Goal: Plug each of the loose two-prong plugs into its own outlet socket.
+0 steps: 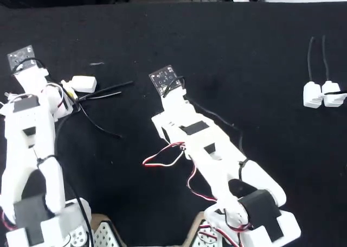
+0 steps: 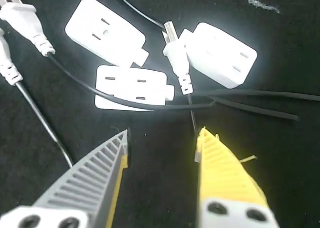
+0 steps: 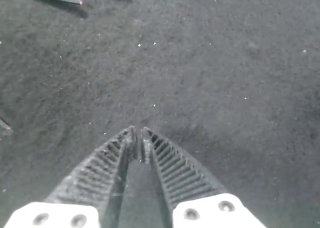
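The left claw (image 2: 163, 135) is spread wide, one grey finger and one yellow, and holds nothing. It hangs over the black counter (image 2: 280, 17). Just beyond its fingertips lies a flat white outlet socket (image 2: 131, 85), with a black cord (image 2: 150, 105) draped across its near edge. Farther ahead sit two more white sockets, one past the grey finger (image 2: 106, 30) and one past the yellow finger (image 2: 220, 52). A white two-prong plug (image 2: 176, 55) lies loose between these two, touching the socket on the yellow side. Two more loose plugs (image 2: 25, 17) (image 2: 6, 62) lie out beyond the grey finger's side.

The right claw (image 3: 138, 135) is drawn narrow, its tips almost meeting with nothing between them, above bare counter. In the high view, two white blocks (image 1: 313, 94) (image 1: 333, 93) with black cords sit well apart from both claws.
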Motion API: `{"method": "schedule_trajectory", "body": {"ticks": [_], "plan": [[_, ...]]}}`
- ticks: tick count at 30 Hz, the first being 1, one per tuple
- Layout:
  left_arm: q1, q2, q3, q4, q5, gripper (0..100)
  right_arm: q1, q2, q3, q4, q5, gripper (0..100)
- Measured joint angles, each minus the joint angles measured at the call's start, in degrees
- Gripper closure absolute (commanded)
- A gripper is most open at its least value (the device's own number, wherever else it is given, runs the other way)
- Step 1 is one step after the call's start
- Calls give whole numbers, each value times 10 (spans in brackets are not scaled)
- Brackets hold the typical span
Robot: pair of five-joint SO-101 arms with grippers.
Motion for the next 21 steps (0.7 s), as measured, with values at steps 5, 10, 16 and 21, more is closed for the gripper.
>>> {"method": "schedule_trajectory", "body": {"ticks": [5,10,16,21], "plan": [[0,48,-46,0,0,772,0,0,0,0,0,987],[0,98,-105,0,0,772,0,0,0,0,0,987],[0,153,-173,0,0,772,0,0,0,0,0,987],[0,198,-220,0,25,772,0,0,0,0,0,987]]}}
